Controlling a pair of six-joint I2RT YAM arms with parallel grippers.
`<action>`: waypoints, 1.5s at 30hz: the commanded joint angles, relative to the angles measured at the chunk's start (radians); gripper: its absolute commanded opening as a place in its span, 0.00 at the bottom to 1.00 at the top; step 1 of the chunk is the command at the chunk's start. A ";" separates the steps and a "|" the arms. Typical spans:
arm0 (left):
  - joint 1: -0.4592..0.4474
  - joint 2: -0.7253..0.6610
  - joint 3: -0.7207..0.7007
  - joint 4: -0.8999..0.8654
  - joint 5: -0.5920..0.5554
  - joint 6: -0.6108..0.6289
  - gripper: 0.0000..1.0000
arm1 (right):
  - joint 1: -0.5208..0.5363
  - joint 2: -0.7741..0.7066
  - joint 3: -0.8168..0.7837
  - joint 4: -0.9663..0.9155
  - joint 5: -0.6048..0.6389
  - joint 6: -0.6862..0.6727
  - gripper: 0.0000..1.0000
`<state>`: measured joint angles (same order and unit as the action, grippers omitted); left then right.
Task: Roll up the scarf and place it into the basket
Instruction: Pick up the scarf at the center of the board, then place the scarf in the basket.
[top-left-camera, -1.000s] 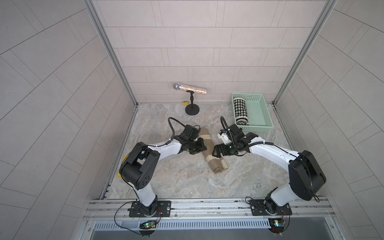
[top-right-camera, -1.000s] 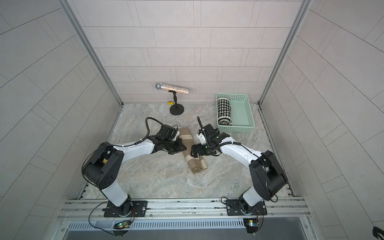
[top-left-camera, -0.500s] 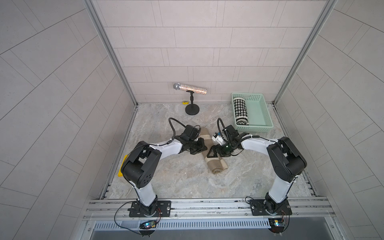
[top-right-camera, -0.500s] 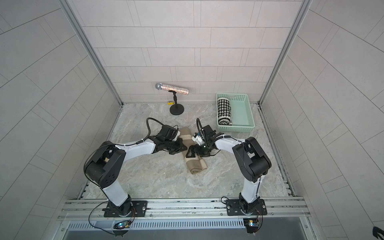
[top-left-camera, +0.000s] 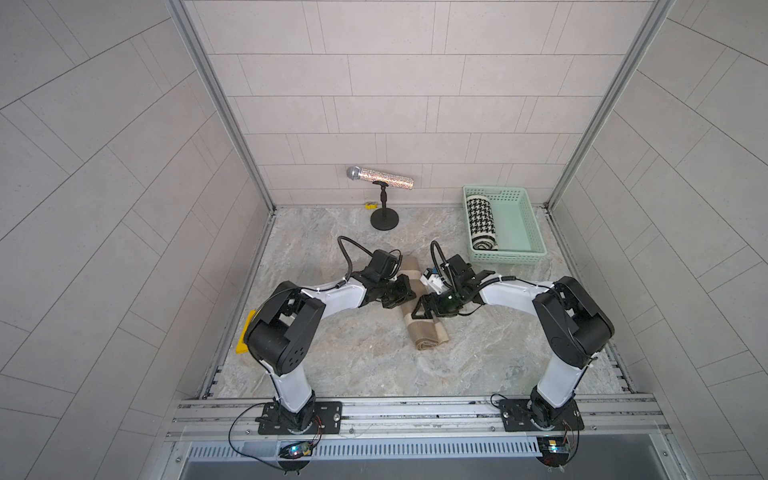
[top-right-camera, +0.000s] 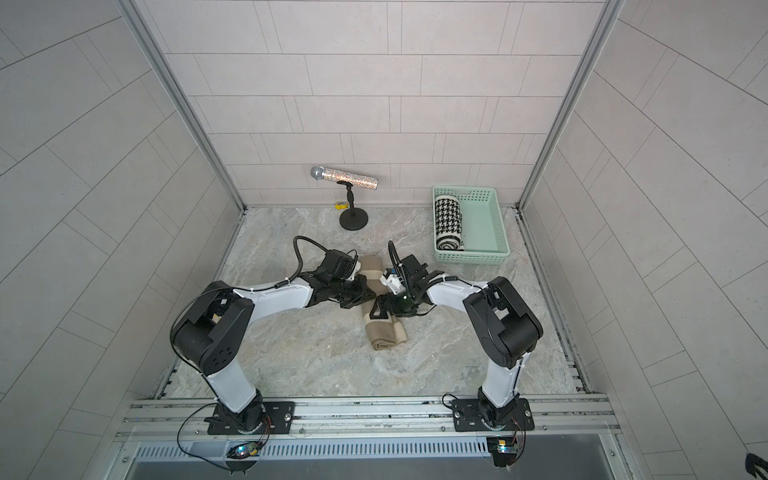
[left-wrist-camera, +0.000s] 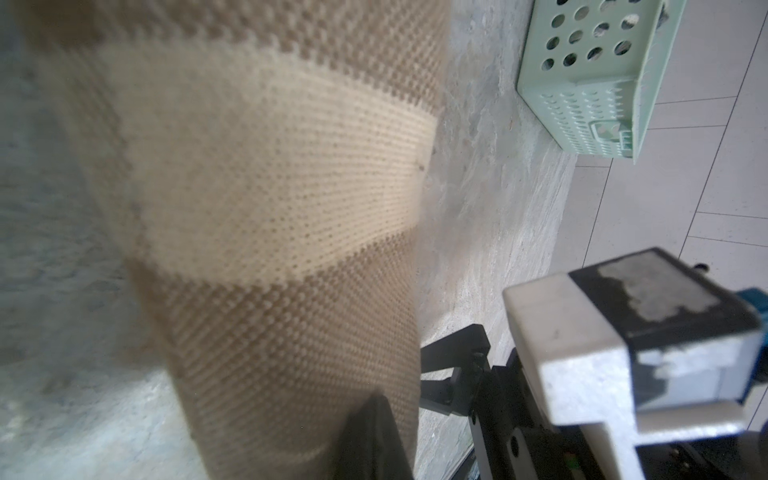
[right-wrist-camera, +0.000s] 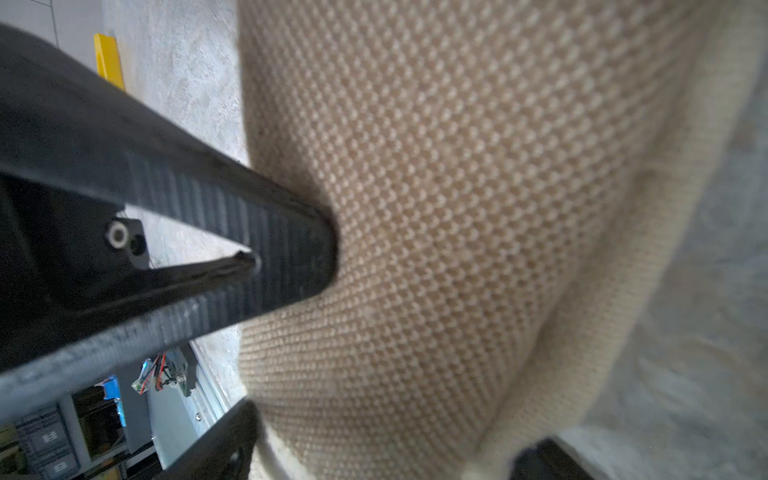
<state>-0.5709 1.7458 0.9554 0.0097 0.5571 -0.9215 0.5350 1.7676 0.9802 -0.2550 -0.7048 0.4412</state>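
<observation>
The scarf (top-left-camera: 424, 332) is a tan roll with cream stripes, lying on the stone floor in both top views. My left gripper (top-left-camera: 409, 293) is shut, its tip pressed into the roll's side (right-wrist-camera: 457, 208); one dark fingertip (left-wrist-camera: 374, 432) shows against the knit. My right gripper (top-left-camera: 430, 315) sits across the roll from the other side, open, with one finger (right-wrist-camera: 224, 444) on each flank of the scarf. The mint-green basket (top-left-camera: 536, 237) stands at the back right, also seen as the basket (left-wrist-camera: 582, 83) in the left wrist view.
A black-and-white houndstooth roll (top-left-camera: 481, 222) lies along the basket's left wall. A glittery microphone (top-left-camera: 380, 178) stands on a black stand by the back wall. A yellow block (top-left-camera: 244, 334) lies at the left floor edge. Tiled walls close in three sides.
The right arm's elbow has swung inward and its gripper has slid further over the scarf roll, jaws slightly narrower. The left arm has stayed put, but the roll's near end has shifted left.
</observation>
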 joint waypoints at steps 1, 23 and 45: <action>-0.008 0.011 0.003 0.028 -0.020 -0.016 0.00 | 0.023 0.053 -0.024 -0.037 0.149 0.030 0.84; 0.332 -0.383 -0.060 -0.319 -0.190 0.155 0.90 | -0.060 -0.034 0.028 0.226 -0.288 0.102 0.00; 0.451 -0.440 -0.072 -0.361 -0.223 0.187 1.00 | -0.538 -0.031 0.622 -0.280 -0.145 -0.329 0.00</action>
<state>-0.1249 1.3174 0.8909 -0.3355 0.3393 -0.7498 0.0284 1.7073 1.5131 -0.4408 -0.9165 0.2562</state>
